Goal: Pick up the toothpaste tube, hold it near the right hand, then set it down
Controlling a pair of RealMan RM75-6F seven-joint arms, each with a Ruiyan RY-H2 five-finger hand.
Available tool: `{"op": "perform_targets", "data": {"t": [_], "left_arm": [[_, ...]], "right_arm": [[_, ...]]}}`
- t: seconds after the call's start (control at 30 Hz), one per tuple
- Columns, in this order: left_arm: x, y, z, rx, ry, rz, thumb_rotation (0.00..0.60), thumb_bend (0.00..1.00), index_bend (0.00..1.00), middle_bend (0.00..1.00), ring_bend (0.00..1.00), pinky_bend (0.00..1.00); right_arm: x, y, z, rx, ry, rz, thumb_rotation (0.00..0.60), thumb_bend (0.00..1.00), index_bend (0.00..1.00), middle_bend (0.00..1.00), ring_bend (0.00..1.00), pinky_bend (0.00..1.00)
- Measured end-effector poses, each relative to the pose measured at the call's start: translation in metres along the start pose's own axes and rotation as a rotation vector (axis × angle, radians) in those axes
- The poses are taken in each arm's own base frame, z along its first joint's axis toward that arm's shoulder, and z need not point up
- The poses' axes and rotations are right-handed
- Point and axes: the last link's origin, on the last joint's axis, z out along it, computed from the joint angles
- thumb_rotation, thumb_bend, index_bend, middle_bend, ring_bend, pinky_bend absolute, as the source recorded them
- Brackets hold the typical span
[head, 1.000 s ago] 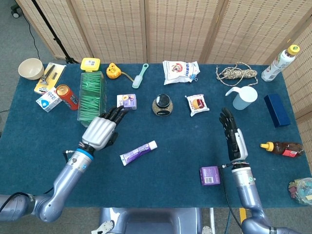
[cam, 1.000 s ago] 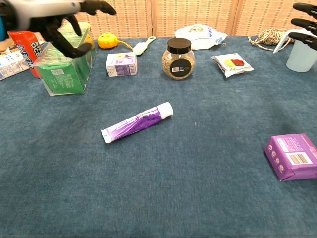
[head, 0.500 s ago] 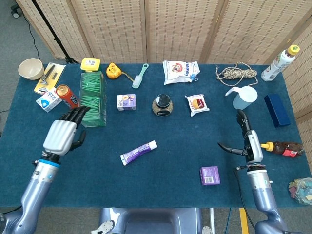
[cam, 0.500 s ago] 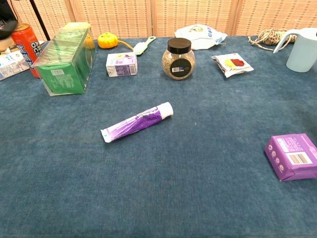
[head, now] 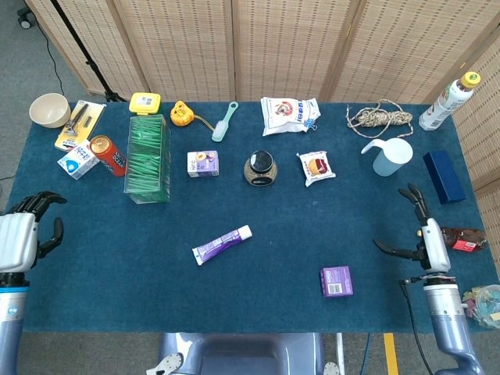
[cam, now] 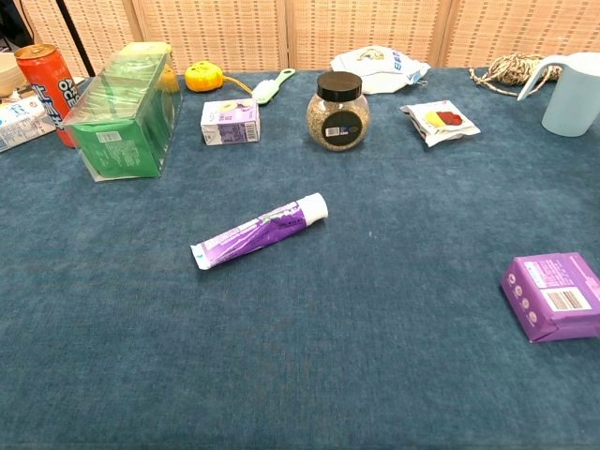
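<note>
Lying flat in the head view, the toothpaste tube [head: 223, 244] sits on the blue table [head: 94, 297], well apart from both hands, cap end angled up and away. The left hand [head: 22, 237] hangs at the table's left edge, fingers curled loosely, holding nothing that shows; whether it is closed I cannot tell. The right hand [head: 422, 238] stands at the right edge, fingers spread, empty. Judgement: whichever hand picks should come across above the tube, fingers wide, and close across its width near the middle. A purple box [head: 337, 280] lies between the tube and the right hand. Wicker screens [head: 289, 47] back the table.

Neither hand shows in the chest view. The toothpaste tube [cam: 260, 231] rests untouched on the cloth, a jar [cam: 337, 111] beyond it.
</note>
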Motion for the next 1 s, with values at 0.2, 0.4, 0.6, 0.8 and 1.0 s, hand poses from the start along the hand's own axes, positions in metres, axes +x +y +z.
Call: {"op": "perform_targets", "data": {"t": [0.2, 0.4, 0.6, 0.8, 1.0], "left_arm": [[-0.004, -0.021, -0.020, 0.042, -0.069, 0.048, 0.600, 0.54, 0.21, 0.22, 0.17, 0.28], [-0.005, -0.039, -0.040, 0.079, -0.172, 0.139, 0.600, 0.53, 0.02, 0.03, 0.01, 0.08], [-0.001, -0.043, -0.049, 0.096, -0.164, 0.167, 0.600, 0.53, 0.01, 0.00, 0.00, 0.02], [0.001, -0.039, -0.049, 0.082, -0.122, 0.169, 0.600, 0.53, 0.02, 0.00, 0.00, 0.02], [-0.001, -0.037, -0.050, 0.077, -0.126, 0.156, 0.600, 0.53, 0.04, 0.01, 0.00, 0.02]], "right_arm": [[0.016, 0.005, -0.013, -0.017, 0.032, -0.199, 0.600, 0.00, 0.13, 0.03, 0.00, 0.00], [0.030, 0.008, -0.028, -0.039, 0.072, -0.434, 0.600, 0.00, 0.12, 0.02, 0.00, 0.00], [0.043, 0.008, -0.049, -0.072, 0.125, -0.576, 0.600, 0.00, 0.11, 0.01, 0.00, 0.00], [0.044, 0.007, -0.057, -0.087, 0.135, -0.592, 0.600, 0.00, 0.10, 0.01, 0.00, 0.00], [0.045, 0.006, -0.062, -0.086, 0.145, -0.591, 0.600, 0.00, 0.09, 0.01, 0.00, 0.00]]}}
